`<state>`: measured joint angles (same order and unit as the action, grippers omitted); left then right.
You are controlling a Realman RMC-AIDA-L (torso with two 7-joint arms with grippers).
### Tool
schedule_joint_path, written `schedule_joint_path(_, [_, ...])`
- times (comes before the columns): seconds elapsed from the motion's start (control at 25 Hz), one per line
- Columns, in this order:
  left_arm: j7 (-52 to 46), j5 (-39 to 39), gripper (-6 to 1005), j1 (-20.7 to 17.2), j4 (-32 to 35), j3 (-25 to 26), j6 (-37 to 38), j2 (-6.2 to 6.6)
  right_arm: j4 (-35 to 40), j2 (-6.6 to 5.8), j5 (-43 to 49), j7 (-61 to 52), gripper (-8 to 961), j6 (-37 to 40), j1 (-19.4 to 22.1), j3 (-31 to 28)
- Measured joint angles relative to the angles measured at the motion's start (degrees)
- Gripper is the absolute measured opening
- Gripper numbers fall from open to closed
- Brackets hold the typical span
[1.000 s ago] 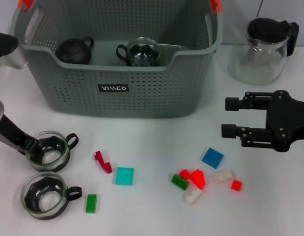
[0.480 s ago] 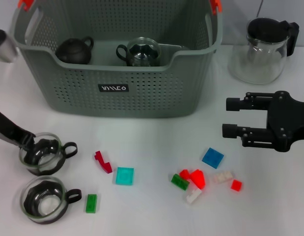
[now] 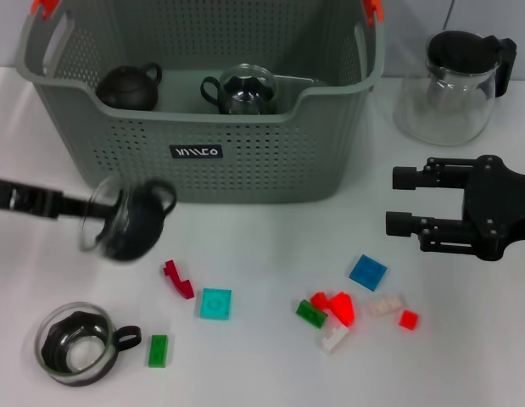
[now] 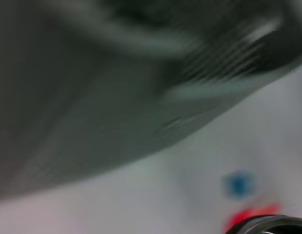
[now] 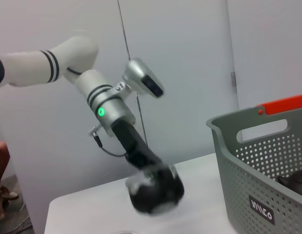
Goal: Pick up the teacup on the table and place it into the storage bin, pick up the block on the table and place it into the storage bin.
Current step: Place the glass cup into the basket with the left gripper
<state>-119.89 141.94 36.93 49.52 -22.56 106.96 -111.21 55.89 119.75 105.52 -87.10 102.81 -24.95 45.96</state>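
Lifted, one teacup (image 3: 126,222) leaves one teacup (image 3: 75,343) tabled.

White table (image 3: 270,229): storage bin (image 3: 245,161) at far edge, glass jug (image 3: 453,89) by far right corner. One teacup (image 3: 75,343) near front left corner; loose blocks mid-front, incl. green (image 3: 158,350), teal (image 3: 215,303), dark red (image 3: 178,279), blue (image 3: 367,272), red/white cluster (image 3: 351,312).

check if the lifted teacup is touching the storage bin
No. In the head view the teacup held by the left pincer overlaps the storage bin front wall, motion-blurred; the right wrist view shows a gap.
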Motion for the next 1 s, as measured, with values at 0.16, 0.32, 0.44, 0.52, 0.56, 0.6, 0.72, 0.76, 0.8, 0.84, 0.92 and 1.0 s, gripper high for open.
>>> schedule_joint_path(0.16, [2.52,-10.39,45,0.51,-3.12,6.75,2.38,1.00,-0.07,0.04,0.03,0.01,674,-0.10,-0.40,0.20])
schedule_joint_path(0.32, [-1.22,-19.58,46,2.67,-2.45,7.04,-3.11,1.03,-1.52,-0.33,0.12,0.21,674,-0.18,-0.94,0.34])
schedule_joint_path(0.44, [-4.39,-20.87,46,5.81,-0.99,3.83,-8.66,1.65,-2.46,-0.72,0.13,0.38,674,-0.19,-1.23,0.43])
schedule_joint_path(0.52, [-5.61,-20.76,46,6.77,0.09,2.22,-10.63,1.82,-2.55,-0.65,0.13,0.39,674,-0.18,-1.25,0.49])
schedule_joint_path(0.56, [-9.30,-19.71,46,8.51,3.39,-3.53,-16.11,1.97,-2.64,-0.57,0.13,0.39,675,-0.17,-1.24,0.49])
schedule_joint_path(0.6, [-10.70,-19.14,46,8.98,4.45,-6.02,-17.89,1.96,-2.73,-0.54,0.13,0.39,675,-0.15,-1.24,0.51])
schedule_joint_path(0.72, [-15.52,-16.21,45,10.46,7.76,-15.38,-24.20,1.83,-3.08,-0.61,0.27,0.42,675,-0.19,-1.14,0.52])
schedule_joint_path(0.76, [-16.87,-14.66,45,10.97,8.75,-18.42,-26.17,1.75,-3.08,-0.62,0.45,0.39,675,-0.22,-1.15,0.51])
schedule_joint_path(0.8, [-18.23,-13.12,45,11.57,9.53,-21.05,-27.86,1.62,-3.08,-0.63,0.67,0.34,675,-0.25,-1.17,0.50])
schedule_joint_path(0.84, [-19.85,-10.50,46,12.52,10.46,-24.65,-29.88,1.32,-3.09,-0.62,1.02,0.26,675,-0.24,-1.22,0.47])
schedule_joint_path(0.92, [-21.69,-6.18,46,14.46,10.89,-28.08,-31.87,0.72,-3.13,-0.51,1.74,0.17,675,-0.25,-1.34,0.31])
schedule_joint_path(1.0, [-22.69,-2.09,47,16.50,10.59,-29.61,-33.08,0.05,-3.16,-0.37,2.18,0.17,675,-0.31,-1.41,0.15])
